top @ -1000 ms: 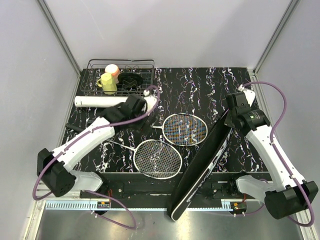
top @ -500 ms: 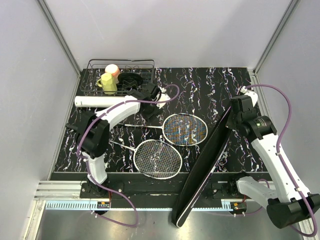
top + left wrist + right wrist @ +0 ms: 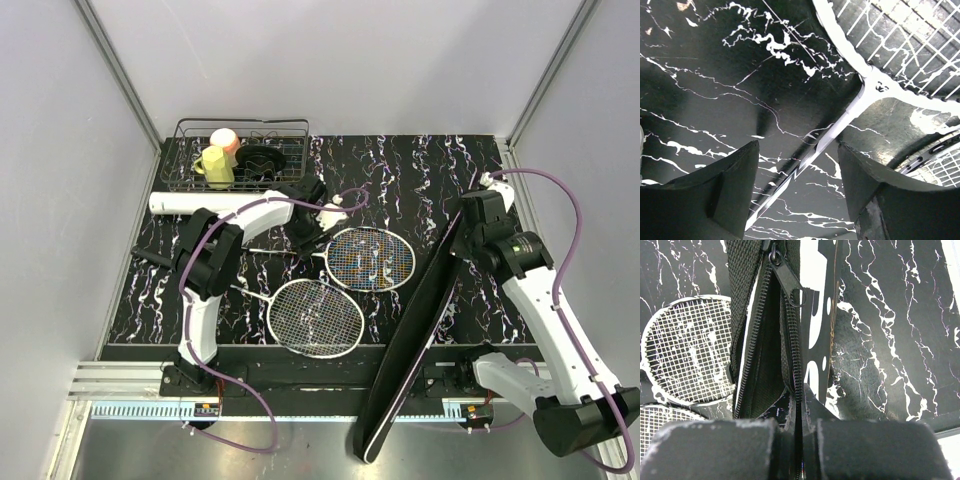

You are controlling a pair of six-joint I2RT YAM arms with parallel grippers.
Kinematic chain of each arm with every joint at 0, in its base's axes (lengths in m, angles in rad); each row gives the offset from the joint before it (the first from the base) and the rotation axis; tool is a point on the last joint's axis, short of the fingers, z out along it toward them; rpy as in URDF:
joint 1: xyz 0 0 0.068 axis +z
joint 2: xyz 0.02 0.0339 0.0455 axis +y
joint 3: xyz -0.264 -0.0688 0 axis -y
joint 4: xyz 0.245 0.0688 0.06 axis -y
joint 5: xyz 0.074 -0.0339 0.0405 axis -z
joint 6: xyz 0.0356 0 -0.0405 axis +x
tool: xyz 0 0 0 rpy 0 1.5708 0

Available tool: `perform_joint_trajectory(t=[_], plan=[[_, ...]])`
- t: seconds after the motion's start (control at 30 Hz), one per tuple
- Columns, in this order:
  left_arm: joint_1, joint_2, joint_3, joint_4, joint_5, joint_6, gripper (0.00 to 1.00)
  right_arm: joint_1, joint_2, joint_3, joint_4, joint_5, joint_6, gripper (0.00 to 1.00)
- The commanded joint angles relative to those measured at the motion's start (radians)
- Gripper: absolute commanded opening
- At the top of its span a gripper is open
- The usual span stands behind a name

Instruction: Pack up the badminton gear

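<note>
Two rackets lie on the black marbled table: one head (image 3: pixel 370 258) at the middle, the other (image 3: pixel 315 317) nearer the front. My left gripper (image 3: pixel 308 238) hangs low over the farther racket's shaft (image 3: pixel 810 160). Its fingers (image 3: pixel 730 190) stand apart on either side of the shaft without touching it. That racket's throat and strings (image 3: pixel 890 30) fill the upper right of the left wrist view. My right gripper (image 3: pixel 799 400) is shut on the zipper edge of the black bag (image 3: pixel 420 320), holding it tilted up, its mouth (image 3: pixel 765 340) partly unzipped. A long white tube (image 3: pixel 195 201) lies at the left.
A black wire basket (image 3: pixel 242 150) with a yellow and a pink cup stands at the back left. The bag's lower end (image 3: pixel 375 440) overhangs the table's front edge. Grey walls close in the back and both sides.
My left arm has swung from beside the white tube to over the racket shaft, and its jaws have narrowed. The bag's lower end has shifted slightly right.
</note>
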State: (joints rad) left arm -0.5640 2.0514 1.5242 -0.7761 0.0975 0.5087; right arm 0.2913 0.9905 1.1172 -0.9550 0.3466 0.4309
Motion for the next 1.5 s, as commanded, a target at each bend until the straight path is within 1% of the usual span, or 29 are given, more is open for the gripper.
perform_joint_trajectory(t=[0.0,0.13,0.33,0.43,0.47,0.53,0.57,0.6,0.63,0.67,0.7,0.73,0.77,0.87,0.9,0.93,0.97,1.03,1.07,1.1,1.13,1.17,1.23,1.27,1.3,1.33,1.37,1.4,1.47], plan=[[0.003,-0.007,-0.007,0.015,0.067,0.033,0.68,-0.007,0.037,0.012,0.085,0.049,0.032,0.0],[0.001,0.003,-0.03,0.038,0.051,0.037,0.65,-0.035,0.092,0.009,0.145,0.069,0.106,0.0],[-0.014,0.021,-0.081,0.109,-0.021,0.045,0.57,-0.145,0.172,0.058,0.197,0.003,0.082,0.0],[-0.027,0.03,-0.105,0.147,-0.05,0.05,0.46,-0.188,0.174,0.079,0.206,0.002,0.068,0.0],[-0.034,0.035,-0.108,0.152,-0.076,0.05,0.36,-0.196,0.175,0.085,0.208,0.006,0.066,0.0],[-0.043,0.035,-0.119,0.178,-0.096,0.048,0.27,-0.214,0.175,0.084,0.214,0.021,0.071,0.0],[-0.05,0.032,-0.131,0.193,-0.146,0.048,0.17,-0.219,0.184,0.076,0.223,0.022,0.071,0.0],[-0.056,0.023,-0.143,0.24,-0.177,0.047,0.1,-0.224,0.188,0.073,0.228,0.022,0.072,0.0],[-0.069,0.0,-0.156,0.267,-0.212,0.047,0.07,-0.233,0.195,0.069,0.228,0.017,0.08,0.0],[-0.076,-0.013,-0.17,0.291,-0.278,0.047,0.06,-0.236,0.198,0.056,0.236,0.014,0.081,0.0],[-0.082,-0.026,-0.174,0.314,-0.315,0.047,0.0,-0.238,0.197,0.047,0.243,0.011,0.085,0.0],[-0.091,-0.052,-0.177,0.364,-0.356,0.042,0.0,-0.244,0.197,0.037,0.249,0.006,0.089,0.0],[-0.093,-0.066,-0.179,0.386,-0.43,0.036,0.0,-0.245,0.192,0.018,0.257,0.006,0.091,0.0],[-0.103,-0.125,-0.179,0.454,-0.536,0.018,0.0,-0.264,0.192,-0.01,0.274,-0.004,0.109,0.0],[-0.106,-0.144,-0.183,0.478,-0.541,0.017,0.0,-0.268,0.194,-0.014,0.277,-0.012,0.12,0.0],[-0.115,-0.183,-0.194,0.503,-0.55,0.02,0.0,-0.273,0.197,-0.014,0.28,-0.024,0.126,0.0],[-0.125,-0.201,-0.222,0.535,-0.599,0.03,0.0,-0.279,0.204,-0.016,0.288,-0.027,0.134,0.0],[-0.149,-0.247,-0.246,0.633,-0.66,0.051,0.0,-0.285,0.212,-0.013,0.291,-0.031,0.16,0.0],[-0.158,-0.26,-0.268,0.67,-0.726,0.082,0.0,-0.285,0.226,-0.007,0.298,-0.037,0.163,0.0],[-0.168,-0.282,-0.275,0.737,-0.755,0.096,0.0,-0.285,0.234,-0.002,0.302,-0.043,0.166,0.0],[-0.18,-0.296,-0.282,0.764,-0.774,0.108,0.0,-0.285,0.243,0.003,0.305,-0.057,0.173,0.0],[-0.186,-0.309,-0.292,0.796,-0.806,0.125,0.0,-0.314,0.263,0.016,0.309,-0.055,0.181,0.0],[-0.212,-0.352,-0.295,0.837,-0.823,0.136,0.0,-0.327,0.286,0.038,0.311,-0.058,0.187,0.0],[-0.226,-0.365,-0.309,0.856,-0.841,0.164,0.0,-0.328,0.315,0.065,0.312,-0.057,0.187,0.0],[-0.24,-0.39,-0.324,0.93,-0.854,0.189,0.0,-0.33,0.327,0.079,0.312,-0.054,0.187,0.0],[-0.275,-0.401,-0.341,0.967,-0.87,0.22,0.0,-0.33,0.339,0.105,0.315,-0.046,0.187,0.0],[-0.29,-0.408,-0.369,0.997,-0.892,0.273,0.0,-0.33,0.367,0.119,0.324,-0.041,0.19,0.0],[-0.304,-0.418,-0.38,1.036,-0.898,0.293,0.0,-0.33,0.381,0.134,0.331,-0.037,0.19,0.0],[-0.338,-0.416,-0.381,1.04,-0.92,0.312,0.0,-0.331,0.425,0.187,0.328,-0.031,0.192,0.0]])
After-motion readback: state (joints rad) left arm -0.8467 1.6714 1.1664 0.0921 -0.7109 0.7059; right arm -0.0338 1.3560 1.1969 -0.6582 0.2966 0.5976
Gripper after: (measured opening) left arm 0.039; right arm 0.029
